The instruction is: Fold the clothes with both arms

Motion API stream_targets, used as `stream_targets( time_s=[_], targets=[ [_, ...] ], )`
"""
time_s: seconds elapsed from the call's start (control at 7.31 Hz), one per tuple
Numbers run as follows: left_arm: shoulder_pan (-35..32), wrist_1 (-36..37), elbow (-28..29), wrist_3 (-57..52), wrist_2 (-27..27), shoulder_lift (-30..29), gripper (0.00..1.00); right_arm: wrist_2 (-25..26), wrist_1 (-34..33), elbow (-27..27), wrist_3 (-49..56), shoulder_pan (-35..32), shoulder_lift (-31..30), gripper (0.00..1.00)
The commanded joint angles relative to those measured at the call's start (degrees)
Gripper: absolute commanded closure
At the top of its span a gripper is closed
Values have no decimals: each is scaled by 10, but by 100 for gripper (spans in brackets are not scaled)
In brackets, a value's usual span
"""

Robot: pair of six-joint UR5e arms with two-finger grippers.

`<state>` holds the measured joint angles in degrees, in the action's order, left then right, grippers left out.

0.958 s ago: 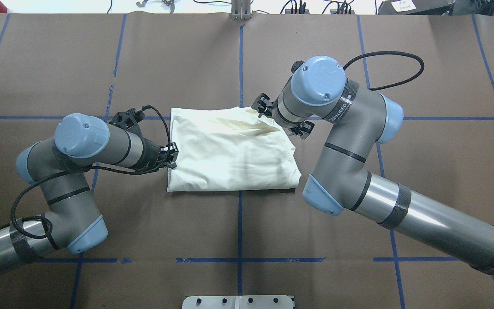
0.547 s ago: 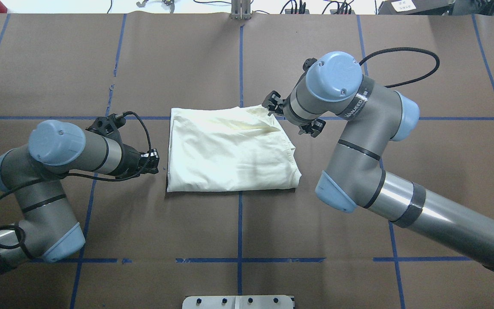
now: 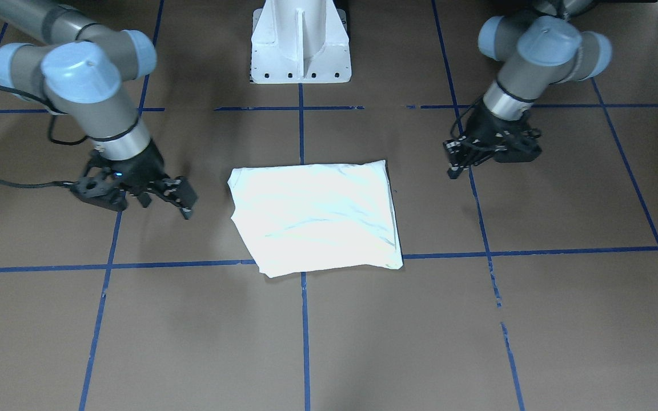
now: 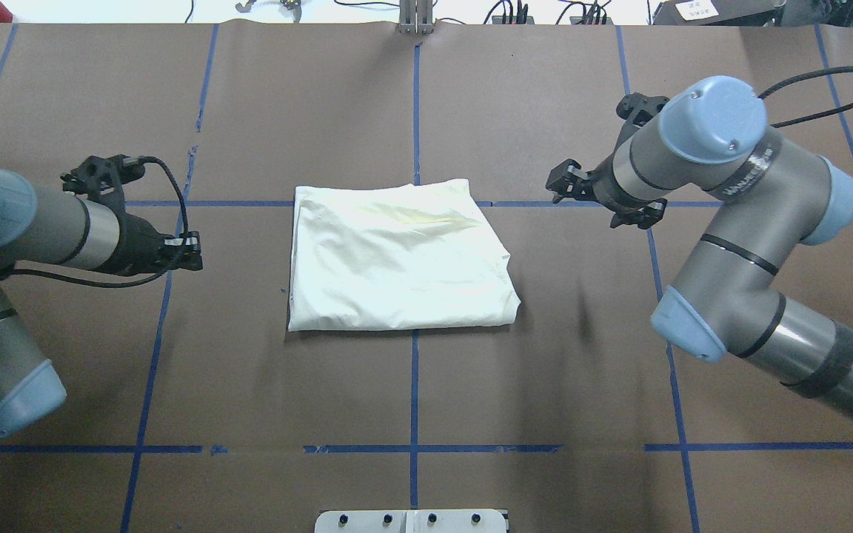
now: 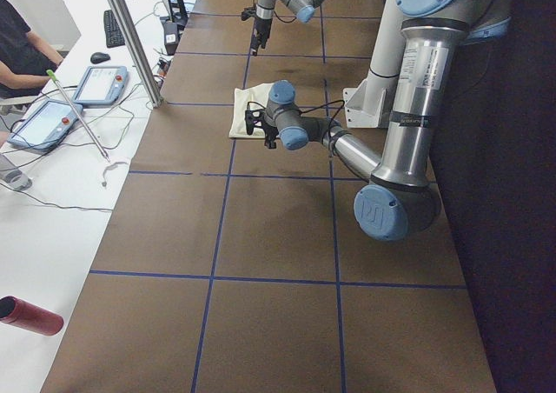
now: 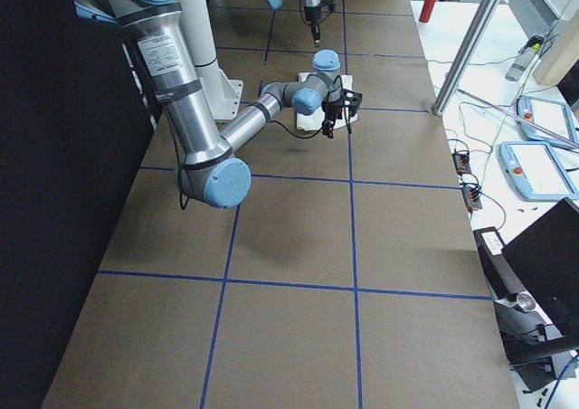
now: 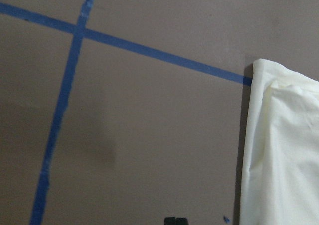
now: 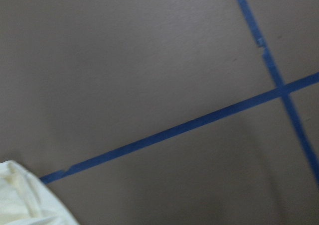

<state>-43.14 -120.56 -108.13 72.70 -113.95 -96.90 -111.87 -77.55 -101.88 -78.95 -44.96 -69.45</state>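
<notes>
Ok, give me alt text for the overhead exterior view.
A cream shirt, folded into a rough rectangle, lies mid-table on brown paper with blue tape lines. The left claw and right claw flank it, both apart from the cloth and holding nothing.

Brown table gridded with blue tape, white side desk, tablets

T-shirt lies on table, between both grippers.
</notes>
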Motion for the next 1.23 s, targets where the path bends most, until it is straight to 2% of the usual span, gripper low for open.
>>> stream_targets(
  time_s=[0.0,0.27,0.41,0.55,0.68,0.82,0.96,1.09],
  targets=[
    [-93,1,-39,-164,-56,78,100,-50,2,-13,162,-76,-88,0],
    [-212,2,-32,-362,-138,135,100,-132,-3,-10,333,-190,-137,0],
    [-268,8,-1,-464,-146,140,100,-170,-8,-6,410,-247,-163,0],
    [-316,8,38,-535,-162,139,100,-173,-8,4,485,-284,-185,0],
    [-365,21,72,-578,-174,132,71,-176,-8,24,547,-321,-199,0],
    [-371,46,81,-609,-183,122,51,-208,-9,45,591,-350,-201,0],
    [-372,51,82,-610,-183,126,42,-220,-9,55,625,-372,-214,0],
    [-372,52,82,-611,-183,131,0,-220,-8,66,668,-386,-227,0]
  ],
)
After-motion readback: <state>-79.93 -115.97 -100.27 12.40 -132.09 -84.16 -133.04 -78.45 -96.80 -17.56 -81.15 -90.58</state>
